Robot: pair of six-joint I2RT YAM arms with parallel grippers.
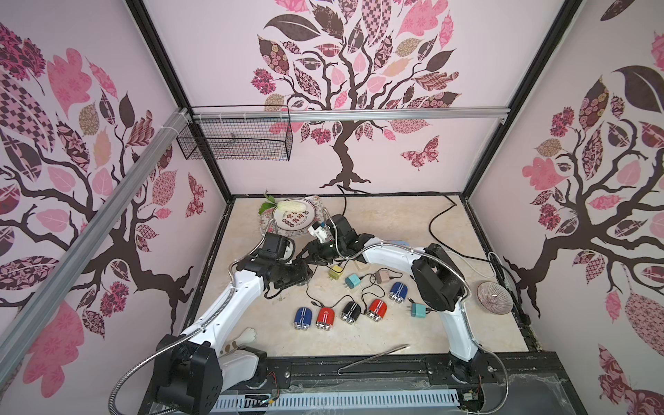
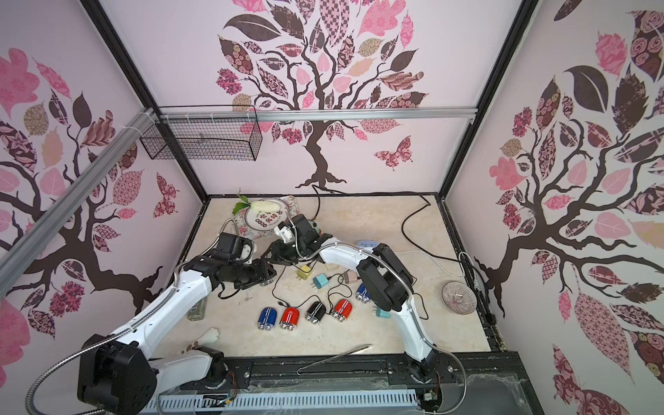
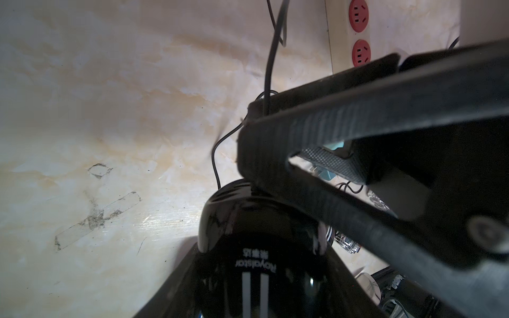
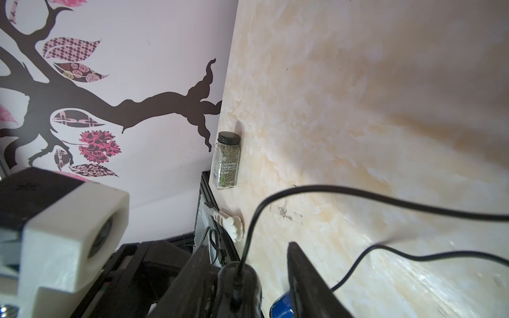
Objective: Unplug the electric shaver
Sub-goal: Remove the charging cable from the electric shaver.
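Overhead stereo pair, close wrist views

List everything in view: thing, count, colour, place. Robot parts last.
loose shavers: five, two blue, two red, one black, front-centre row
held shaver: one, black, in left claw, cable attached
chargers: four, yellow, two teal, pinkish, behind and beside the row
power strip: one, cream with red sockets, near the claws
plate: one, patterned, back, holding pale vegetable
bowl: one, pink-striped, right edge
parsley jar: one, clear, black lid, left wall
wire basket: one, black, back wall
tongs: one, metal, front edge
paw-shaped piece: one, white, front left
left claw: one, black, shut on held shaver
right claw: one, black, open around the shaver's plug
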